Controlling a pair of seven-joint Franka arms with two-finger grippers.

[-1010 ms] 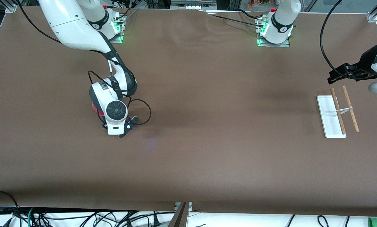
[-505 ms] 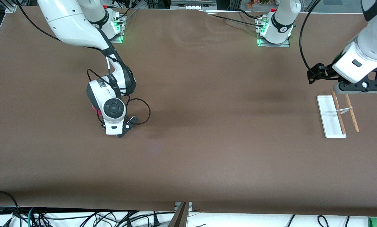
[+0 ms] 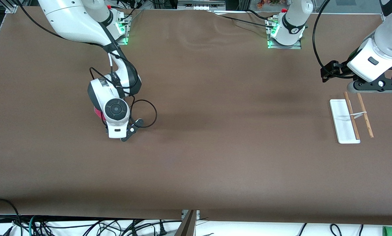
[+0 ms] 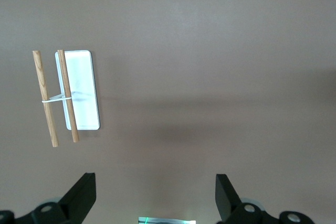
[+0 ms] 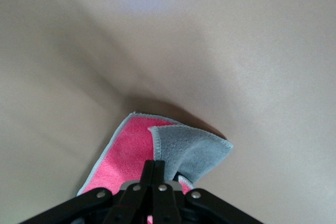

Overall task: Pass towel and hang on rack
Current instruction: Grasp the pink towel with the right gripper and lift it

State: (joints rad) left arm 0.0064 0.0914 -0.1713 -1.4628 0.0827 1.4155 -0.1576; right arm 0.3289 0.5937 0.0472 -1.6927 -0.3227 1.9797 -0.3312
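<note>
The towel (image 5: 157,148) shows its pink face, with a grey corner folded over it. My right gripper (image 5: 156,165) is shut on it, the fingers pinching the fold. In the front view only a pink sliver of the towel (image 3: 98,114) shows beside the right wrist, toward the right arm's end of the table. The rack (image 3: 353,116) stands toward the left arm's end, two wooden rods above a white base (image 3: 340,123). My left gripper (image 3: 374,86) hovers open and empty over the table beside the rack (image 4: 67,96). In the left wrist view the left gripper (image 4: 155,192) has its fingers wide apart.
The brown table cover (image 3: 222,137) stretches between the towel and the rack. Black cables (image 3: 145,114) loop beside the right wrist. The arm bases (image 3: 286,36) stand along the table edge farthest from the front camera.
My right gripper has closed on the towel and its hand has shifted slightly. The left arm has shifted slightly, still hovering by the rack.
</note>
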